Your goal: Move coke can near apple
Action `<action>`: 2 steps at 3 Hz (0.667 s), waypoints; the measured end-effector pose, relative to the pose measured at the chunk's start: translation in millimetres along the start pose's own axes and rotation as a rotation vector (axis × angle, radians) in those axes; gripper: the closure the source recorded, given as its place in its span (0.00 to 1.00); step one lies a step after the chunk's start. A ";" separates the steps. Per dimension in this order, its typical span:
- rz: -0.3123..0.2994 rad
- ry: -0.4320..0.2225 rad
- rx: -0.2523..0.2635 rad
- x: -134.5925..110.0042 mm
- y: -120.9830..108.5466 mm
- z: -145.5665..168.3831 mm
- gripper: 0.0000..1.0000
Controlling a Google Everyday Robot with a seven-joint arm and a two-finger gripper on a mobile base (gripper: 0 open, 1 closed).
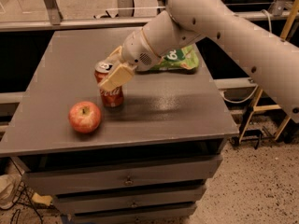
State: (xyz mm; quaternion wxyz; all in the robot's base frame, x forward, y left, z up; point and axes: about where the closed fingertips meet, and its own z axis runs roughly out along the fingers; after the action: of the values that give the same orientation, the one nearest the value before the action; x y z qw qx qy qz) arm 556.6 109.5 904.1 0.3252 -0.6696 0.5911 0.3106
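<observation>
The red coke can [111, 95] stands upright on the grey table [159, 106], left of middle. The red apple [85, 116] sits just in front and to the left of the can, a small gap apart. My gripper [112, 71] comes in from the upper right and is around the can's upper part, one tan finger [117, 77] across its front. The can's base rests on the table.
A green snack bag [177, 59] lies at the back of the table, partly behind my arm. The table's front edge is close below the apple. Drawers sit under the top. A stand with cables is on the floor at right.
</observation>
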 end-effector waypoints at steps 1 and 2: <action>0.021 -0.049 0.009 0.7 4.1 4.3 1.00; 0.021 -0.053 0.008 -0.3 4.9 5.9 0.85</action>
State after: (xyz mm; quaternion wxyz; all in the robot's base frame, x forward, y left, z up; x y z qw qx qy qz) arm 551.6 114.0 900.5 0.3400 -0.6537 0.5905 0.3293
